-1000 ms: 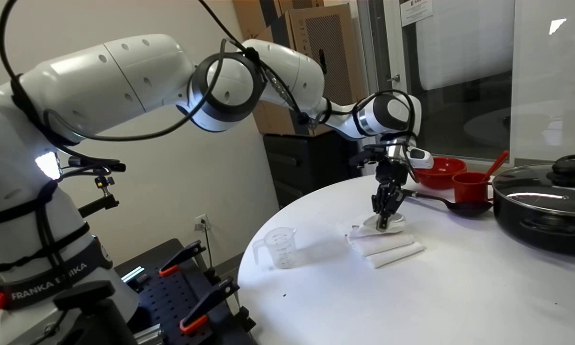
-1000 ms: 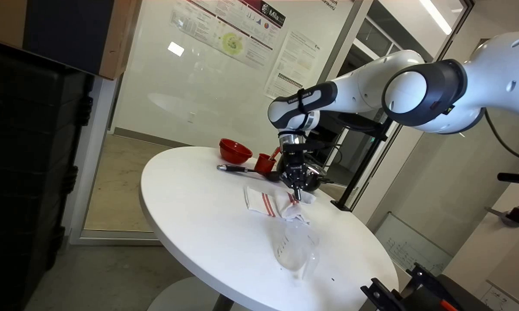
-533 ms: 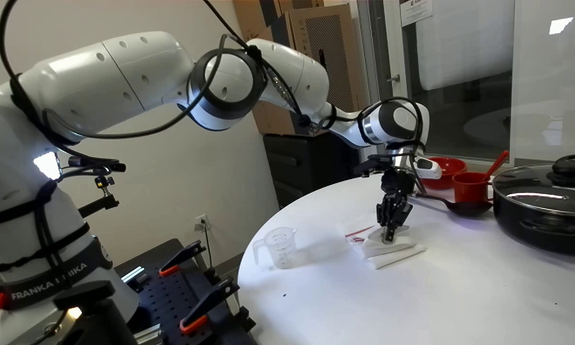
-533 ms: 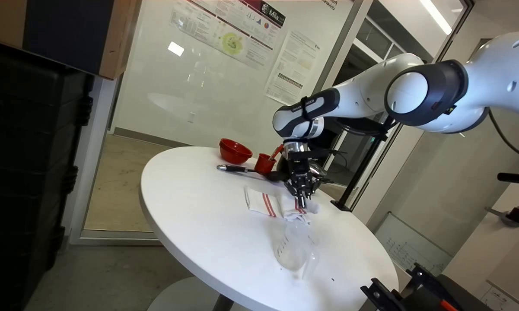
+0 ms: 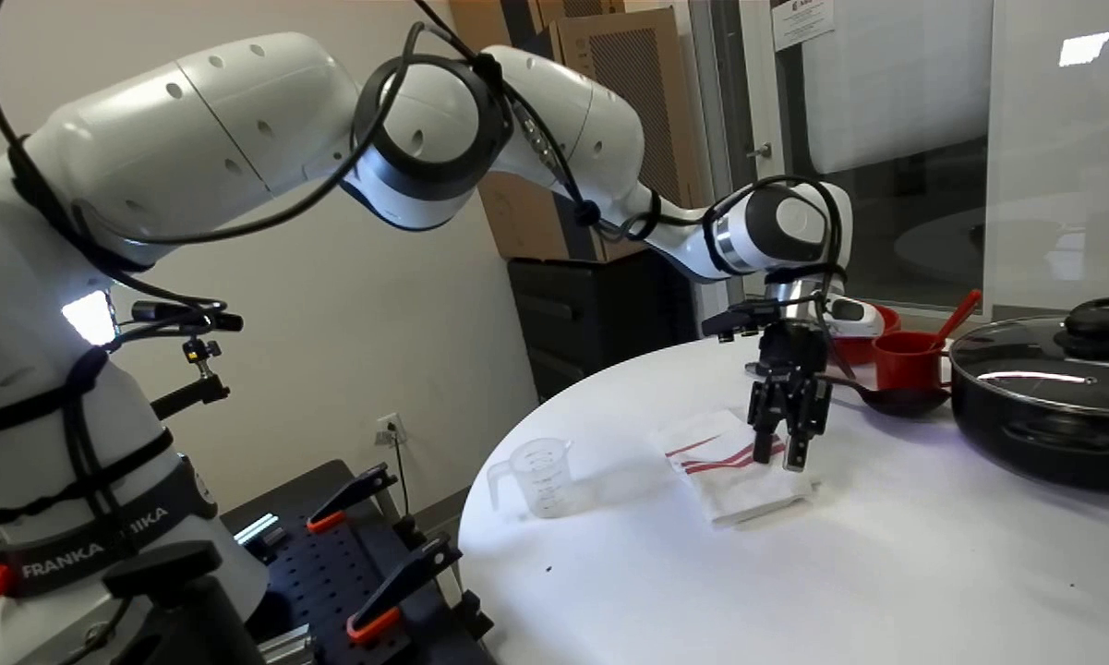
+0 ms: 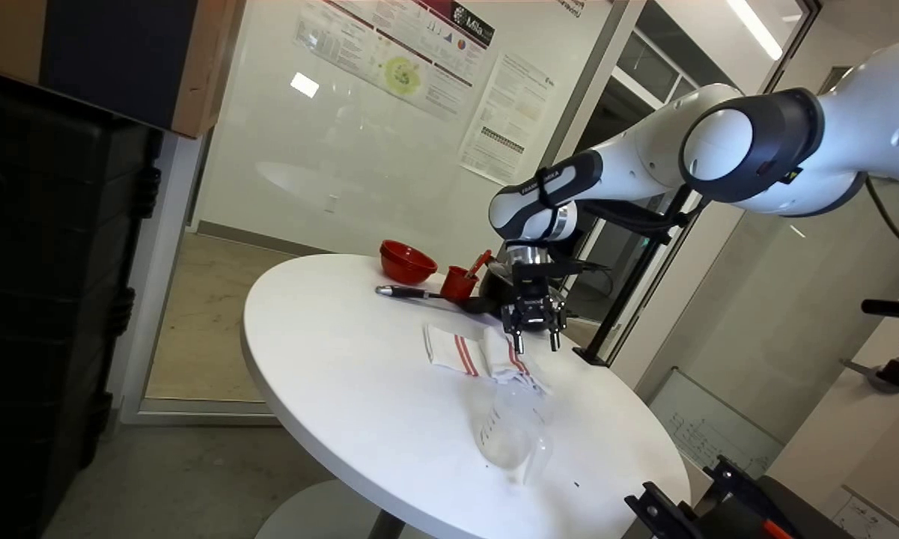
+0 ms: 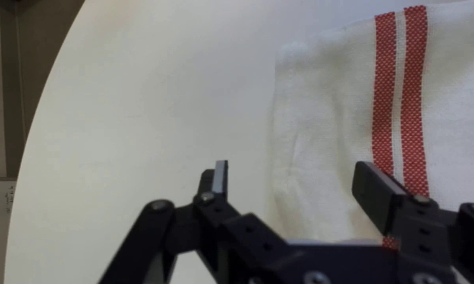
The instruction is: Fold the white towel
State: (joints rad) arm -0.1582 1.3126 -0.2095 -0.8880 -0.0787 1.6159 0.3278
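Black fingers (image 7: 375, 197) of the tool (image 7: 294, 179) are held apart, with nothing clamped. In the wrist view, one is seen over the surface (image 7: 142, 118), the other over the white towel (image 7: 319, 130) at its red stripes (image 7: 412, 98); the towel's edge is framed between them, across the closing line. The bulk is laid on the surface to the right there, and toward the measuring cup (image 5: 543, 478) in an exterior view. If another fold is wanted, descent onto that edge is probably called for.
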